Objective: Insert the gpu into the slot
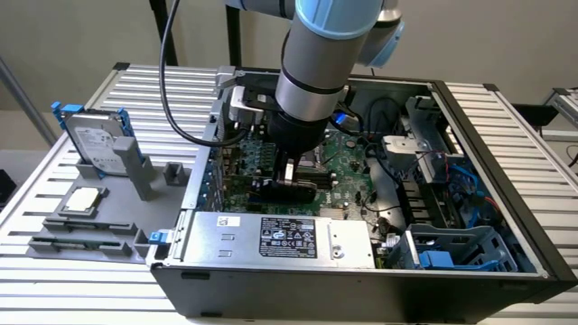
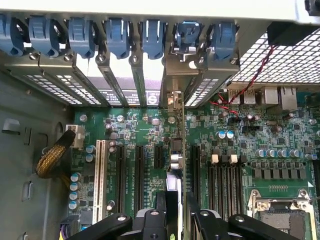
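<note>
A: Is the gripper holding anything?
B: Yes, we see it clamped on the card, which stands on edge over the motherboard, between the black slots; seated or not, we cannot tell.

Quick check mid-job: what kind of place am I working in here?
Likely a robotics lab bench for PC assembly: an open computer case on a slatted aluminium table, a grey fixture holding a hard drive beside it, and the gripper holding the gpu over the motherboard.
</note>
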